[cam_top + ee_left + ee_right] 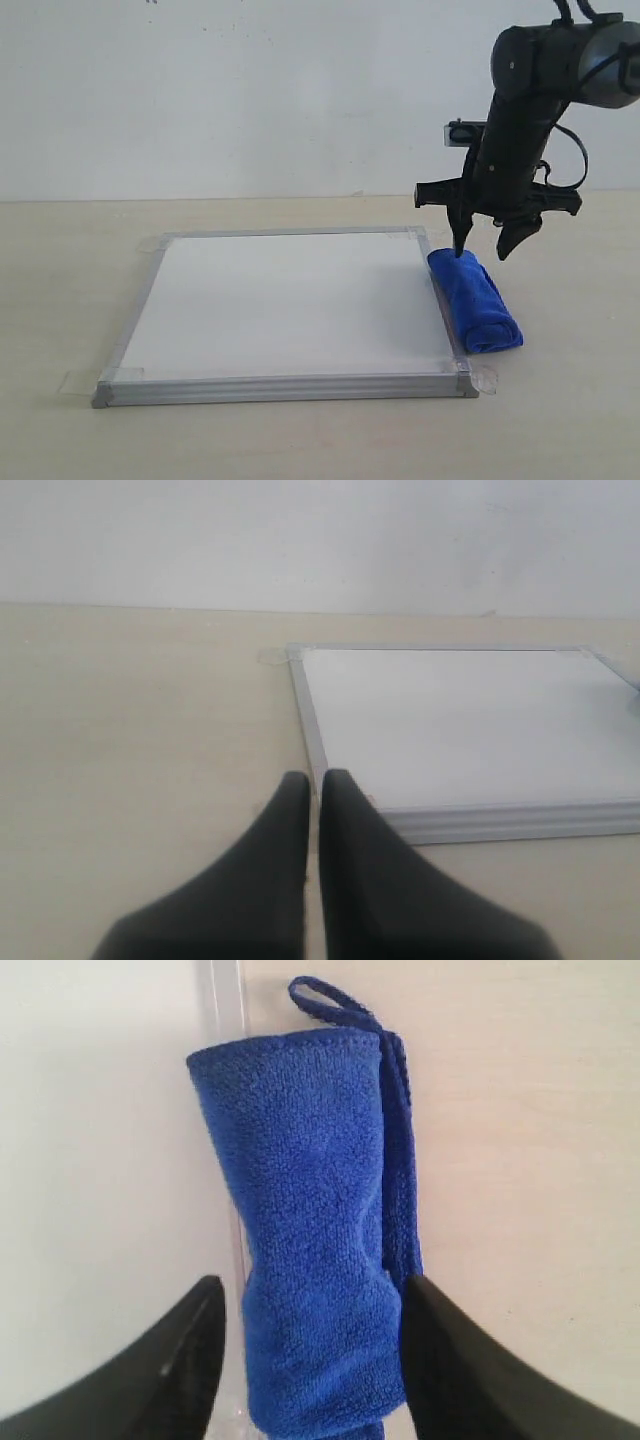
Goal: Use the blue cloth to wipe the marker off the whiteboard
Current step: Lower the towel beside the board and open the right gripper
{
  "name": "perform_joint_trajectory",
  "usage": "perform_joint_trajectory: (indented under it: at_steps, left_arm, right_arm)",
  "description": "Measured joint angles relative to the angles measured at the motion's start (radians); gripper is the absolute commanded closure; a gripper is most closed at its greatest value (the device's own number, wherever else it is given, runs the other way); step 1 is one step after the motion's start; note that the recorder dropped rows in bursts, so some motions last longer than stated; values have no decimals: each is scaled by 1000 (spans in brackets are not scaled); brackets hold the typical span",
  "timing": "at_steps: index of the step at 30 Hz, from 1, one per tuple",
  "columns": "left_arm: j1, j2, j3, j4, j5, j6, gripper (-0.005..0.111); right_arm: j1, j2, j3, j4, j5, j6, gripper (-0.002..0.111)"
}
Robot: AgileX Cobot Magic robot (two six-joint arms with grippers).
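Nearest, the whiteboard (290, 300) shows no marker, so wiping looks done; right gripper (482, 252) hangs open astride the blue cloth (478, 305), left gripper (313, 790) closed, empty.

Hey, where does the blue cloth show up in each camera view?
Exterior view: blue cloth lies along the whiteboard's right frame edge, under the right gripper.
Left wrist view: not clearly in it.
Right wrist view: centre, between the open fingers.
Shared landmark: the whiteboard's silver frame.
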Motion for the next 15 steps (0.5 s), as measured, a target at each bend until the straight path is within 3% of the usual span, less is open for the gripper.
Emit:
perform_joint_trajectory:
  at_steps: [4,5,15]
  left_arm:
    - [0,0,0,0,0,0,103]
    - [0,0,0,0,0,0,103]
    - [0,0,0,0,0,0,103]
  right_arm:
    - [0,8,0,0,10,0,105]
    - [0,12,0,0,12,0,108]
    - [0,102,0,0,-24,-10,108]
